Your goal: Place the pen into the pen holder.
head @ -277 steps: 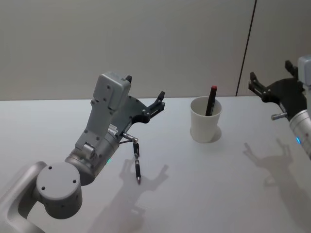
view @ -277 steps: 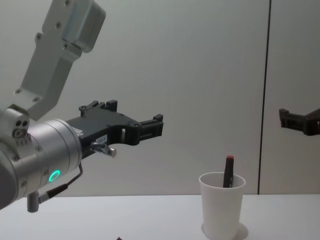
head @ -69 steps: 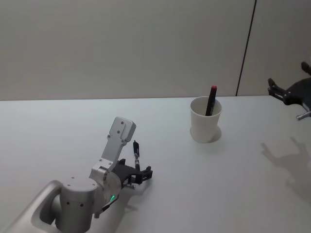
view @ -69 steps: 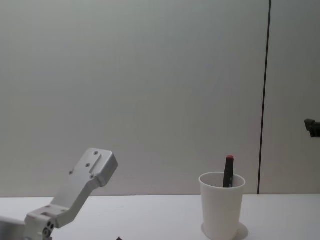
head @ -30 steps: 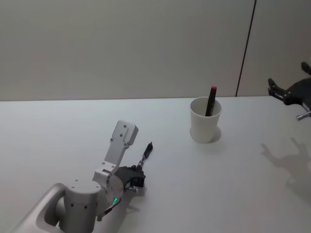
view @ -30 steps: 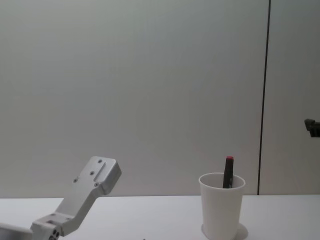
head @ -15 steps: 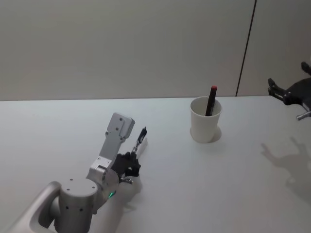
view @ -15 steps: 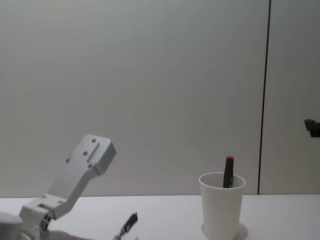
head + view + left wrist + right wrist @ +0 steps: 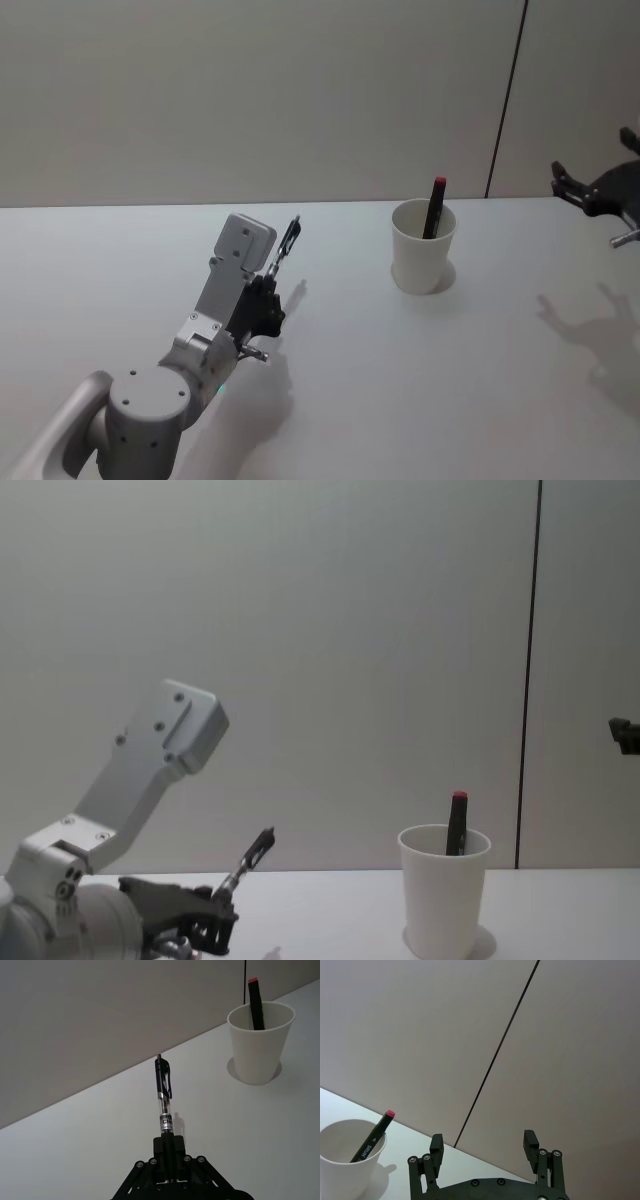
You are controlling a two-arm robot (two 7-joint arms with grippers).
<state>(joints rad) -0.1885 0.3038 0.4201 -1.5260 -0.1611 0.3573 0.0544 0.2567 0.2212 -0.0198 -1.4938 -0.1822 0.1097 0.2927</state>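
left gripper (image 9: 169, 1154): jaws closed on lower barrel of pen (image 9: 164, 1091), clip end pointing out and up. held off table (image 9: 420, 380), well left of cup (image 9: 421, 262).

handling, judged: pen light, stiff, smooth plastic barrel, likely slippery. narrow pinch, so could pivot or slide if knocked. hold near one end leaves a long free length to lead into cup mouth. cup looks like light paper, easy to tip if rim is struck. holds a leaning red-capped marker (image 9: 436, 208), taking up part of the opening.

right gripper (image 9: 485, 1150): jaws apart, empty, parked high at far right.

hidden: pen's writing tip, buried between fingers. cup interior and marker's lower half. pad contact on barrel hard to make out.
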